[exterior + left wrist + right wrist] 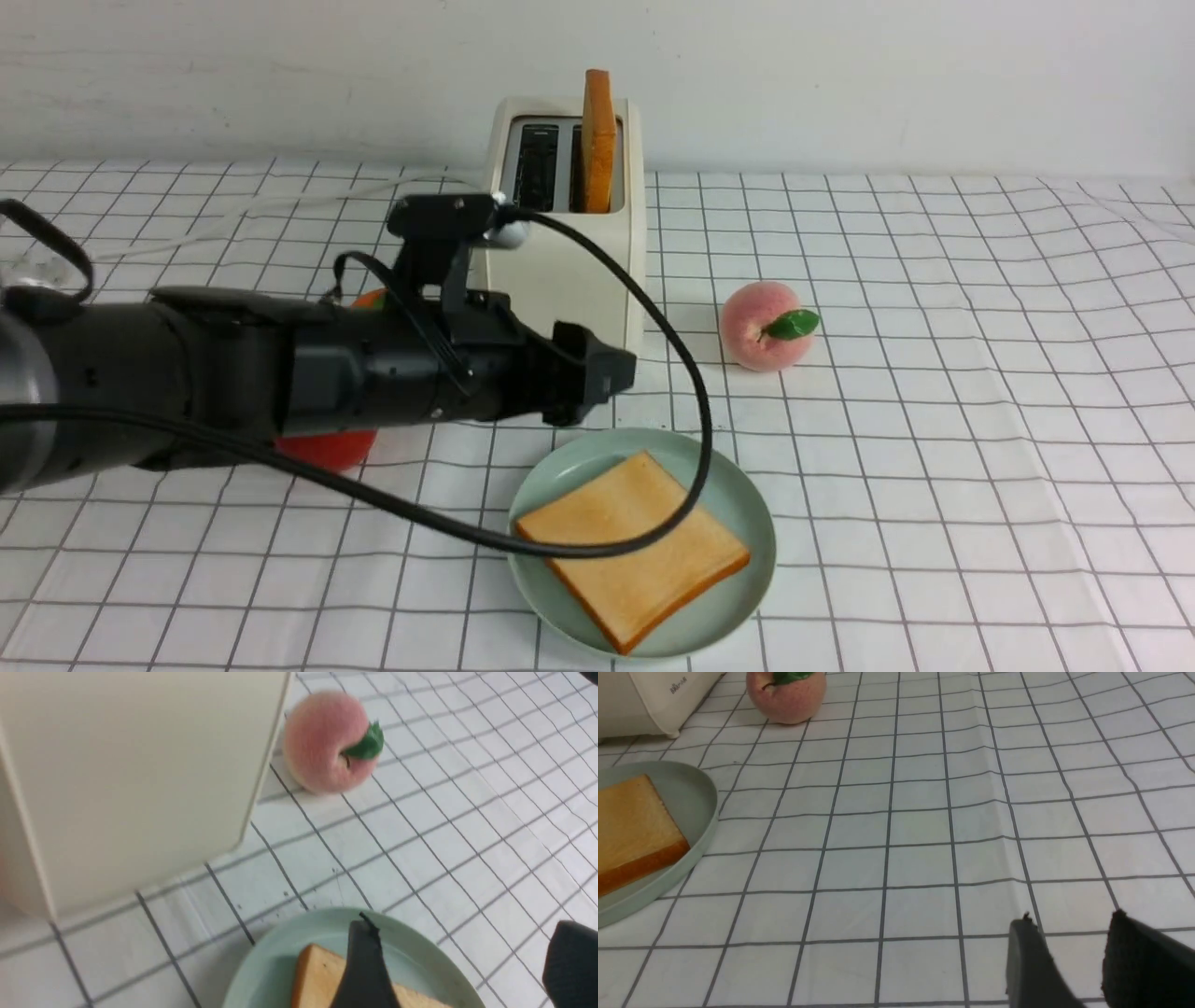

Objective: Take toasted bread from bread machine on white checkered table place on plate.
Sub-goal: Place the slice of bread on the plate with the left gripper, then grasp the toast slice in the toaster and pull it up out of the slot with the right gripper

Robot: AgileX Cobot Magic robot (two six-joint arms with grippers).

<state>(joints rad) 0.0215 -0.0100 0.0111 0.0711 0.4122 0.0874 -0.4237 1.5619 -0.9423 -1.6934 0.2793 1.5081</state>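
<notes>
Toasted bread [630, 546] lies flat on the plate [739, 493]; a second slice [598, 140] stands in the bread machine [569, 257] (light, stiff, crumbly, so pinch its raised top edge gently). Left tool [462, 938] gapes above the plate; right tool [1071, 924] open, empty.

The white checkered cloth table [980, 467] carries the boxy cream two-slot toaster [551, 280] toward its back edge. An upright square slice of golden toast [598, 140] stands in the toaster's right slot. In front of the toaster and slightly to its right lies the round mint-green plate [747, 509], with a flat square slice of golden toast [630, 546] on it. A pink peach with a green leaf [766, 327] sits right of the toaster, apart from it. The black left arm [280, 373] crosses in front of the toaster from its left, half hiding a round red thing [327, 450].
</notes>
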